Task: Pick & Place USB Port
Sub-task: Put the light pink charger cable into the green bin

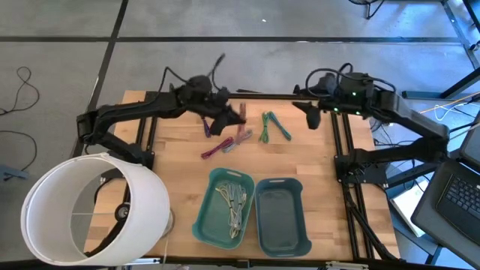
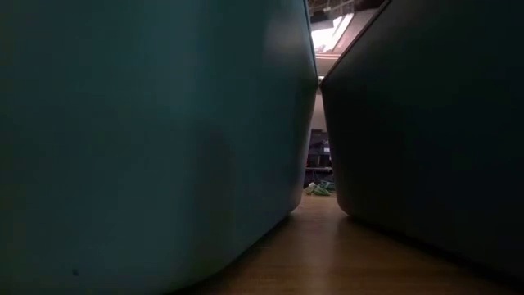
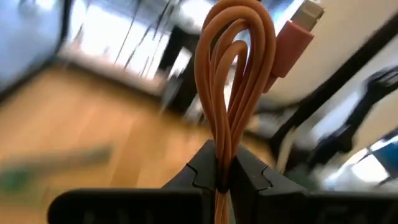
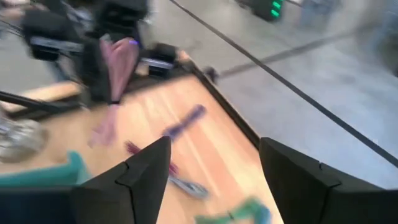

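My left gripper point(image 1: 227, 117) hovers over the table's far middle, shut on a coiled salmon-orange USB cable point(image 3: 236, 74); the same cable point(image 4: 120, 59) shows in the right wrist view. My right gripper point(image 4: 214, 177) stands open with nothing between its fingers, at the far right point(image 1: 312, 118). Loose cable bundles lie on the wood: pink and purple ones point(image 1: 223, 144) and green ones point(image 1: 271, 127). The left teal bin point(image 1: 204, 214) has several pale cables in it; the right teal bin point(image 1: 300, 225) shows none. My left gripper pinches the bundled strands of the coil point(image 3: 221, 163) between its two fingers. The loops stand out past the fingertips, and the plug end point(image 3: 297, 26) sticks out beside them. The cable is lifted clear of the table.
A large white cylinder point(image 1: 90, 206) stands at the table's near left corner. The two bins sit side by side near the front edge, with a narrow gap between them through which the low view shows the green cables point(image 2: 321, 188). A laptop point(image 1: 457, 199) sits off the right side.
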